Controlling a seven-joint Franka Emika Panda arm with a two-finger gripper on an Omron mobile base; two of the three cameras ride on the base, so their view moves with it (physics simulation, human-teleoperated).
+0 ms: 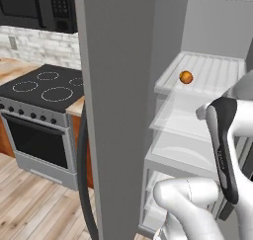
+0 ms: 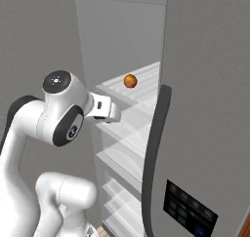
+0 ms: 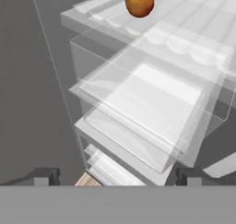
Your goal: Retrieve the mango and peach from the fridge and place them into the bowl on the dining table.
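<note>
Kitchen scene: you're parked at the open fridge (image 1: 118, 86), white inside, with clear shelves stacked down it. Count one fruit, a small round orange-brown piece (image 1: 186, 77), sitting alone on the ribbed top shelf (image 1: 212, 73), near its front left edge in the left base view. You can't tell from here whether it's the mango or the peach. In the hand view that same fruit (image 3: 139, 1) is at the top edge, with three clear shelf layers fanning out under it. In the right base view it (image 2: 130, 81) sits on the same shelf, above and beyond the hand.

One arm (image 1: 227, 145), reaching in at mid-shelf height, below the fruit and well apart from it. Gripper (image 3: 117, 177): you see two dark fingertips (image 3: 44, 176) at the bottom corners of the hand view, spread wide, nothing between them, touching nothing.

Two fridge doors are visible, one in each base view: the grey one left of the opening has a long dark curved handle (image 1: 85, 175), and the right door (image 2: 210, 109) has its own dark handle (image 2: 155, 158) plus a black control panel (image 2: 190, 212) low down.

Left of the fridge: one stove (image 1: 42, 115) with four ring burners and an oven door, one dark microwave (image 1: 42, 7) above it, a wood plank floor (image 1: 34, 204).
</note>
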